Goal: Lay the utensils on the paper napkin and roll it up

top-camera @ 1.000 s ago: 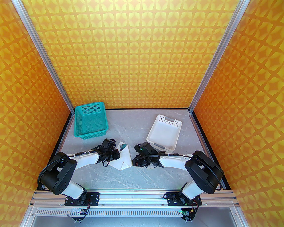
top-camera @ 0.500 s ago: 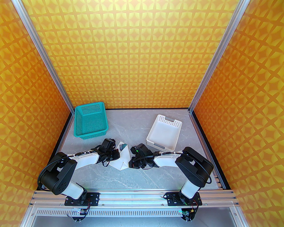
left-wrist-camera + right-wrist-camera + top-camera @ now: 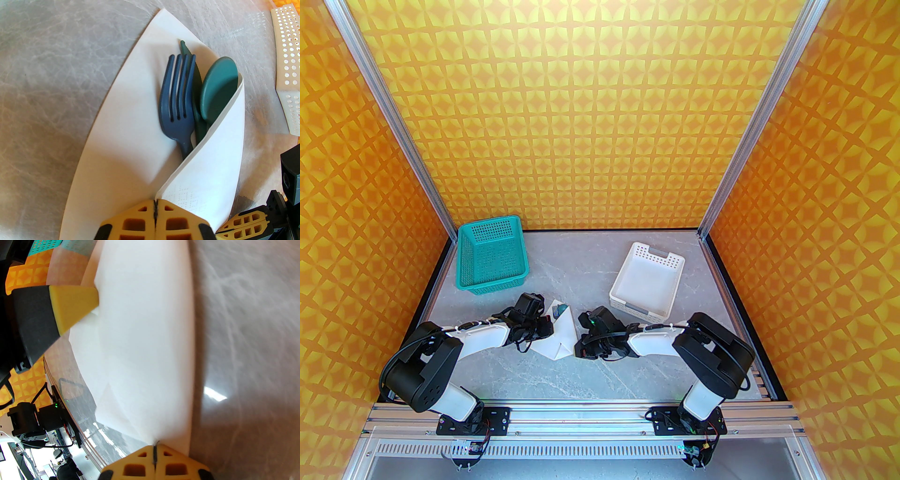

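The white paper napkin [image 3: 562, 333] lies mid-table between both arms. One side is folded diagonally over the handles of the utensils [image 3: 560, 309]. In the left wrist view the fork [image 3: 178, 103], knife [image 3: 198, 93] and spoon [image 3: 218, 89] stick out of the fold of the napkin [image 3: 131, 131]. My left gripper [image 3: 155, 204] is shut, pinching the corner of the folded flap. My right gripper [image 3: 154, 446] is shut on the napkin's [image 3: 145, 333] opposite edge, low by the table. One yellow finger [image 3: 72, 303] of the left gripper presses the paper across from it.
A teal perforated basket [image 3: 492, 255] stands at the back left. A white perforated tray [image 3: 658, 255] sits at the back right, close behind my right wrist. The grey marbled tabletop [image 3: 600, 375] lies bare in front of the napkin.
The right arm swung in to the left, bringing its gripper against the napkin's right edge. The left arm and the utensils have stayed put.
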Robot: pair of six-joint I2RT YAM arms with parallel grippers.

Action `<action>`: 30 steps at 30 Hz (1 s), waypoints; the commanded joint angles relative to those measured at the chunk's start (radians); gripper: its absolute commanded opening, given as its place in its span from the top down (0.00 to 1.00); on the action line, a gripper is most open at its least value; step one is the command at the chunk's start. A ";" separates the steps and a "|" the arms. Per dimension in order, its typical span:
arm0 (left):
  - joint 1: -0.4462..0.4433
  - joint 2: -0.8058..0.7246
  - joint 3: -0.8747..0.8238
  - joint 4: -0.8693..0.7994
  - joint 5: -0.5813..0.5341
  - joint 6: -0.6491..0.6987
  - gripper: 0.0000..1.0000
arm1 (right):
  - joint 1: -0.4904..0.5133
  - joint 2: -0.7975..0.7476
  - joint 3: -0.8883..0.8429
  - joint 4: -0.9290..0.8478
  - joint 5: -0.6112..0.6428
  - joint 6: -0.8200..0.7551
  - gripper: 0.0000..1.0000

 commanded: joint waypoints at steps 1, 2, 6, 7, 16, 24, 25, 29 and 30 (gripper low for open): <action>-0.002 -0.010 0.004 -0.056 -0.037 0.021 1.00 | -0.001 -0.043 0.022 -0.158 0.042 -0.043 1.00; -0.001 -0.010 0.003 -0.056 -0.037 0.020 1.00 | -0.006 -0.056 0.033 -0.171 0.038 -0.051 1.00; -0.001 -0.012 0.002 -0.056 -0.037 0.019 1.00 | -0.047 -0.094 0.072 -0.193 0.009 -0.081 1.00; -0.001 -0.013 0.002 -0.056 -0.037 0.020 1.00 | -0.062 -0.099 0.083 -0.194 0.000 -0.091 1.00; -0.005 -0.005 0.005 -0.049 -0.037 0.015 1.00 | -0.153 0.022 0.247 -0.134 0.015 -0.173 1.00; -0.008 -0.002 0.006 -0.048 -0.036 0.014 1.00 | -0.164 0.180 0.383 -0.105 0.030 -0.193 1.00; -0.008 -0.002 0.006 -0.047 -0.037 0.014 1.00 | -0.164 0.195 0.391 -0.101 0.032 -0.190 1.00; -0.008 -0.001 0.003 -0.045 -0.037 0.015 1.00 | -0.167 0.232 0.406 -0.080 0.029 -0.195 1.00; -0.008 -0.002 0.002 -0.045 -0.037 0.015 1.00 | -0.169 0.239 0.407 -0.078 0.029 -0.193 1.00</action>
